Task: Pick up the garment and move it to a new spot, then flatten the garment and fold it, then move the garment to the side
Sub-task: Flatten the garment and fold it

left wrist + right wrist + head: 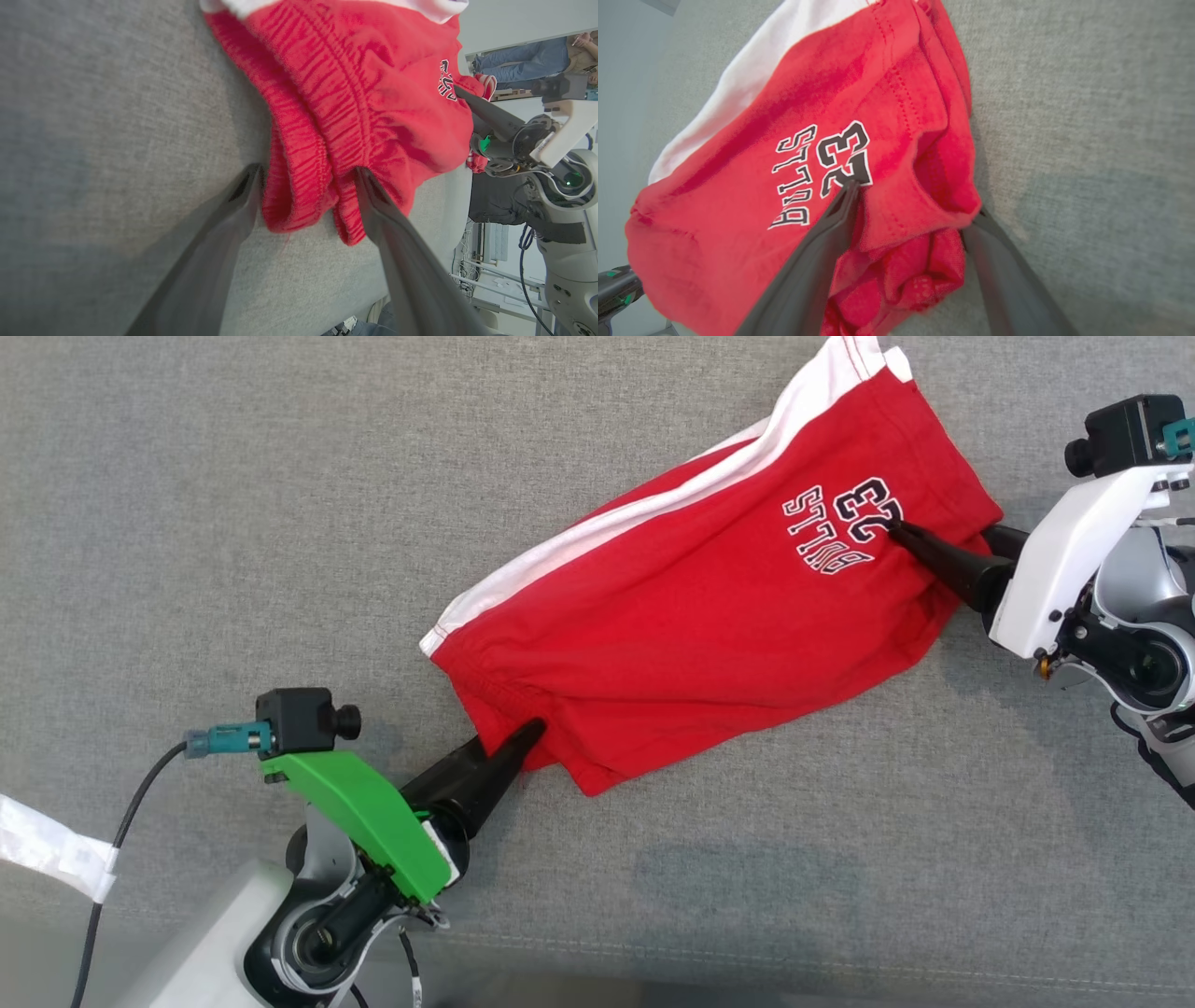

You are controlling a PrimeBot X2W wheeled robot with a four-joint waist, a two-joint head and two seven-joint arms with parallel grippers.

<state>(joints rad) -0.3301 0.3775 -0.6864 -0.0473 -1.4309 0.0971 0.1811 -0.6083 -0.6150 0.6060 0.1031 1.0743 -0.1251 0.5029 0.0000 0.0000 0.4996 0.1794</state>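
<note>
The red shorts (pixel 709 616) lie stretched at a slant between the two grippers, on a grey cloth surface (pixel 233 523). A print (pixel 845 523) in black letters edged with white reads "BULLS" with the number "23" beside it. It sits at the end of the shorts nearest the right gripper (pixel 938 537). A white stripe (pixel 653 504) runs down the long side of the shorts that is away from both grippers.

The right gripper's jaws stand wide apart and are not clamped. One finger rests on top of the cloth with its tip touching the "23". The other sits at the edge of the stitched leg hem, where bunched red cloth fills the gap between them.

The left gripper (pixel 509 739) is at the opposite end and is also spread wide. It straddles the folded corner of the gathered waistband (pixel 317 140). One finger lies on the grey surface just beside the waistband, and the other's tip is on top of the cloth.

Beyond the right gripper, in the left wrist view, a person (pixel 518 63) in blue jeans is visible.
</note>
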